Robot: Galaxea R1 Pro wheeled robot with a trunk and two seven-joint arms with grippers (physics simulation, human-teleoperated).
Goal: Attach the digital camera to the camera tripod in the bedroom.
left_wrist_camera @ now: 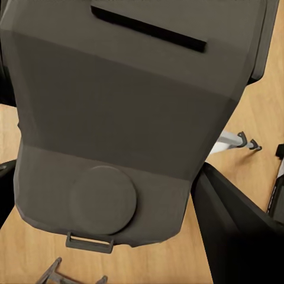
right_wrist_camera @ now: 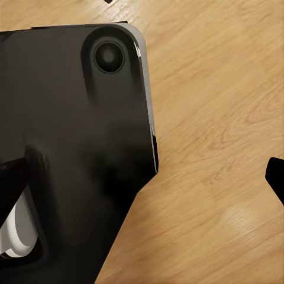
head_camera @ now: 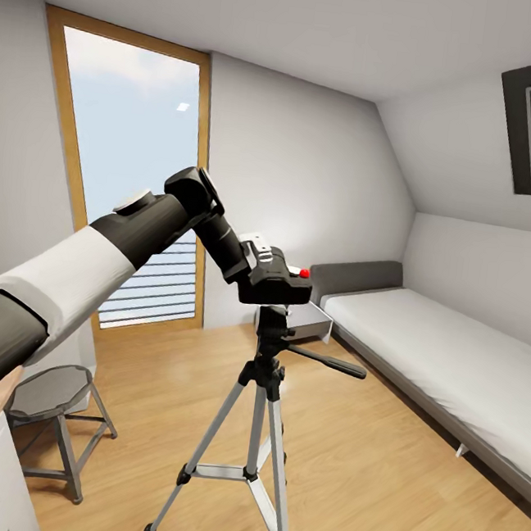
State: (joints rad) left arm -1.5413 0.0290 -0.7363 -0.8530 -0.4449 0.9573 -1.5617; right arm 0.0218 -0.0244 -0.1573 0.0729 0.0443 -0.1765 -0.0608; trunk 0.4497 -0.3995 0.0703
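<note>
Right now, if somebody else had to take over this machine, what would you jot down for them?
Left gripper: shut on the camera, holding it right over the head of the tripod.
Right gripper: its state cannot be told; its wrist view looks down past a dark part of the robot at the wood floor.
Tripod stands on the floor, near the bed.
Done: camera picked up and brought to the tripod.
Left: confirm it is seated on the head (the pictures do not settle this), then let go and back the arm away.
</note>
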